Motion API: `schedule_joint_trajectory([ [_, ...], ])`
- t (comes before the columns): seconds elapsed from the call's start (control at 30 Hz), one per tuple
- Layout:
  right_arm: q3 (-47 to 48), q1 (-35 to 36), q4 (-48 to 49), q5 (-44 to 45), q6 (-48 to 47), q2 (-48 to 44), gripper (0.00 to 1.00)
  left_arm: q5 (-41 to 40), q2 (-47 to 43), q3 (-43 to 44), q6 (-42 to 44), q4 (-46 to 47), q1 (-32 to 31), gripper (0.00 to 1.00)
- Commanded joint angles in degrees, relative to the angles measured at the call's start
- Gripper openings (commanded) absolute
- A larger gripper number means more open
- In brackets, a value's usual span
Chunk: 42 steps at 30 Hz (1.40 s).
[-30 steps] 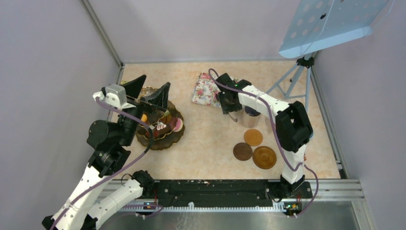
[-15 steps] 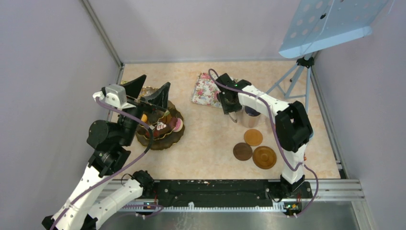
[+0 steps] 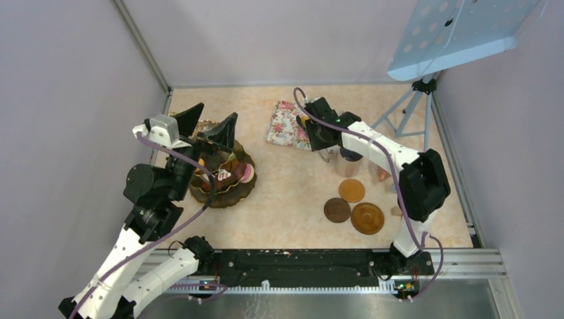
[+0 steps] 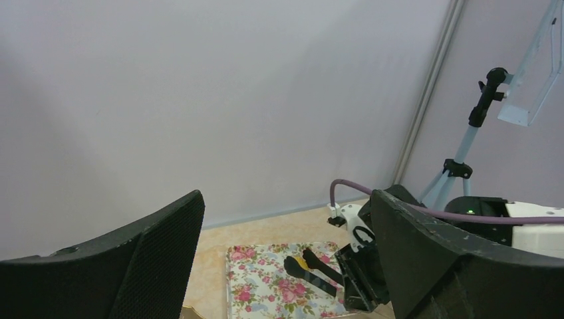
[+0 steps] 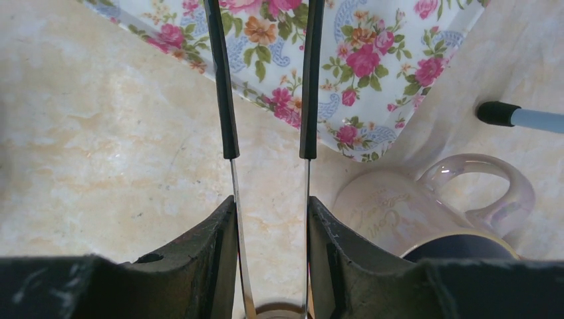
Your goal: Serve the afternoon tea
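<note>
My right gripper [image 5: 271, 206] is shut on the black tongs [image 5: 226, 100], squeezing their two arms, which reach out over the rose-patterned tray [image 5: 359, 53]. In the left wrist view the tongs [image 4: 319, 269] have a small yellow-orange piece [image 4: 300, 261] between their tips, just over the tray [image 4: 259, 286]. A tall lilac mug [image 5: 399, 212] stands just right of the gripper. Toy cakes [image 3: 233, 174] lie on a dark scalloped plate [image 3: 229, 199] at the left. My left gripper [image 3: 207, 126] hangs open above that plate, holding nothing.
Three round brown coasters [image 3: 352, 190] [image 3: 337, 210] [image 3: 367, 218] lie in front of the mug [image 3: 347, 159]. A light-blue tripod stand [image 3: 406, 109] with a perforated shelf occupies the back right corner; one foot [image 5: 499, 113] rests near the tray. Walls enclose the table on three sides.
My right gripper has risen a little with the tongs, and its elbow has swung right. The left arm has barely shifted.
</note>
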Motion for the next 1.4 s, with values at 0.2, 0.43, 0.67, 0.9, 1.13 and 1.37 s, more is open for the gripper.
schedule_joint_trajectory([
  [0.2, -4.41, 6.74, 10.37, -5.88, -5.69, -16.46, 0.1, -2.84, 3.59, 1.58, 0.75, 1.21, 1.06, 0.99],
  [0.43, -5.36, 11.94, 10.06, -14.04, -9.45, -24.22, 0.09, -1.99, 6.52, 5.03, -3.33, -0.73, 1.07, 0.99],
  [0.67, -6.66, 18.03, 13.84, -23.22, -8.49, -27.59, 0.09, 0.09, 6.9, 8.35, -7.65, -2.96, 1.11, 0.99],
  [0.9, -4.43, 25.94, 16.85, -22.31, -8.39, -24.27, 0.1, -2.15, 6.28, 11.25, -6.16, -6.62, 1.14, 0.99],
  [1.13, -0.68, 27.37, 15.29, -21.71, -7.87, -19.19, 0.1, -2.37, 5.29, 11.97, -5.81, -8.15, 1.05, 0.99],
  [1.37, 3.31, 27.88, 13.3, -20.15, -8.8, -14.9, 0.13, -2.29, 5.96, 10.89, -5.79, -7.35, 1.09, 0.99],
])
